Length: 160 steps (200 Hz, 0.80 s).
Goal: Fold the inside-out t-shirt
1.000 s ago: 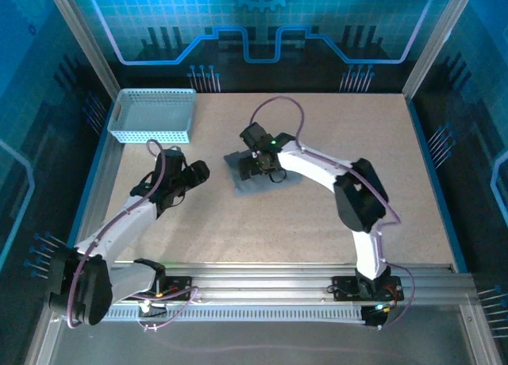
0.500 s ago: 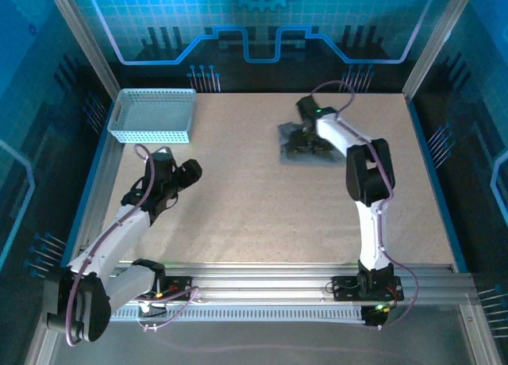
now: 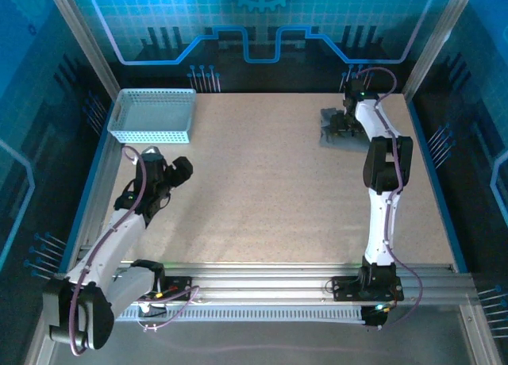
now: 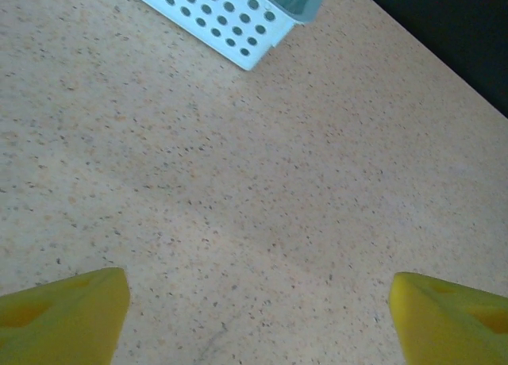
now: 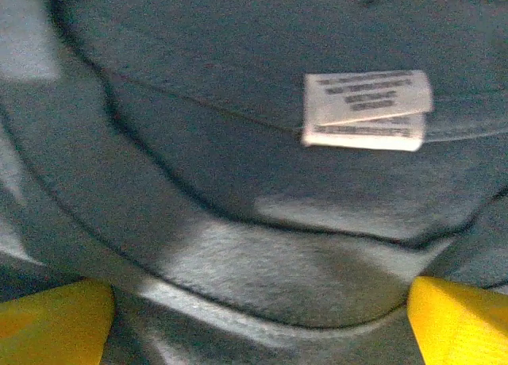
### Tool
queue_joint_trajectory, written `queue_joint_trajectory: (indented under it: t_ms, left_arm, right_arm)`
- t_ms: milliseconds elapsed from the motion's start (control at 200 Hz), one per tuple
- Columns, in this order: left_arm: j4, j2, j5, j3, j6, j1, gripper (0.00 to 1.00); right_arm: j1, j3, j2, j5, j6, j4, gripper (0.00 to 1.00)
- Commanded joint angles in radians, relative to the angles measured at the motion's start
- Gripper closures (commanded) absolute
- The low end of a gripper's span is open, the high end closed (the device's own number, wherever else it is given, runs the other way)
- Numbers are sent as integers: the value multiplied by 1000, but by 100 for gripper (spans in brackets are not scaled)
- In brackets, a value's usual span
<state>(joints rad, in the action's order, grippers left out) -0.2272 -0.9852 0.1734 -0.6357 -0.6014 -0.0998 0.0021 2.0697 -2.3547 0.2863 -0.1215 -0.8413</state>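
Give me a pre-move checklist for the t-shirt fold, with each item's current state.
1. Right end effector open: ok, fingertips wide apart.
2. Right end effector over the t-shirt: ok, at the table's far right.
3. Cloth grasped: not ok, the jaws are not closed on it.
4. Shirt lying flat: not ok, the wrist view shows creases and ridges; the white label faces up.
5. Left end effector free: ok, open over bare table near the basket, nothing between its fingertips.
6. Left end effector near the shirt: not ok, it is on the table's left side.
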Motion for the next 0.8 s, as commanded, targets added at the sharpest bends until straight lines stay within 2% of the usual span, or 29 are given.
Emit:
queue_joint_trajectory:
  t_ms: [0, 105, 180, 250, 365, 465, 540, 620, 680, 795]
  left_arm:
    - [-25, -18, 133, -16, 52, 14, 1]
    - [-16, -60, 298, -37, 79, 27, 1]
    - [-2, -108, 346, -55, 97, 54, 1]
    - [78, -129, 346, -25, 135, 76, 1]
    - [372, -133, 396, 116, 263, 81, 1]
    - [441, -182, 410, 140, 315, 83, 1]
    - [564, -238, 377, 176, 373, 83, 1]
    - [861, -301, 246, 278, 476, 83, 1]
    - [899, -325, 119, 274, 520, 78, 1]
    - [1043, -371, 7, 300, 576, 78, 1]
  right_arm:
    - [49, -171, 207, -9, 34, 42, 3]
    - [81, -475, 475, -75, -19, 220, 3]
    - [98, -705, 662, -118, -73, 373, 2]
    - [113, -914, 804, -124, -117, 534, 0]
    - [123, -1144, 944, -95, -142, 723, 0]
    - [123, -1303, 995, -45, -94, 880, 0]
    - [128, -1392, 1015, -23, -38, 1025, 0]
    - [129, -1422, 1005, -6, 9, 1078, 0]
    - [138, -1434, 980, -2, 46, 1106, 0]
    - [148, -1511, 942, -1, 101, 1274, 0]
